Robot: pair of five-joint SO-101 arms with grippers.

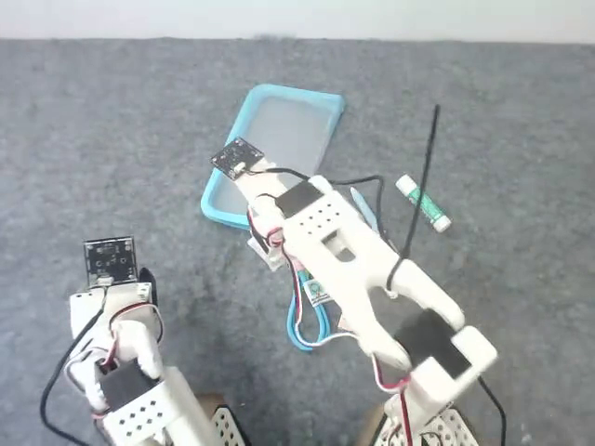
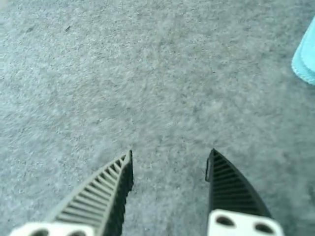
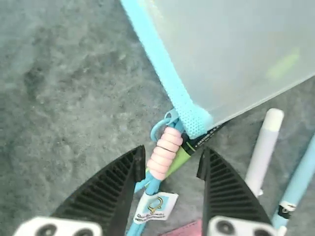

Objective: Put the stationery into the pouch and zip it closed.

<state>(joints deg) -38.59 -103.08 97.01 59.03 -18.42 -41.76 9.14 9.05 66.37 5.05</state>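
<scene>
A pale blue pouch [image 1: 279, 139] with a frosted face lies flat on the grey carpet, and its blue zipper edge [image 3: 162, 64] runs down to a near corner. My right gripper [image 3: 172, 153] is open just before that corner. The pink ringed part of a blue cord loop and a green pen [image 3: 181, 156] lie between its fingers. A white pen [image 3: 263, 147] and a light blue pen [image 3: 298, 182] lie beside them. A white and green glue stick [image 1: 423, 203] rests apart. My left gripper [image 2: 170, 160] is open over bare carpet, with the pouch corner [image 2: 306, 59] far off.
The right arm [image 1: 344, 251] reaches across from the near right and covers most of the pens. A blue cord loop with a paper tag [image 1: 319, 295] trails under it. The left arm [image 1: 121, 353] stays at the near left. A black cable [image 1: 423, 177] rises by the glue stick.
</scene>
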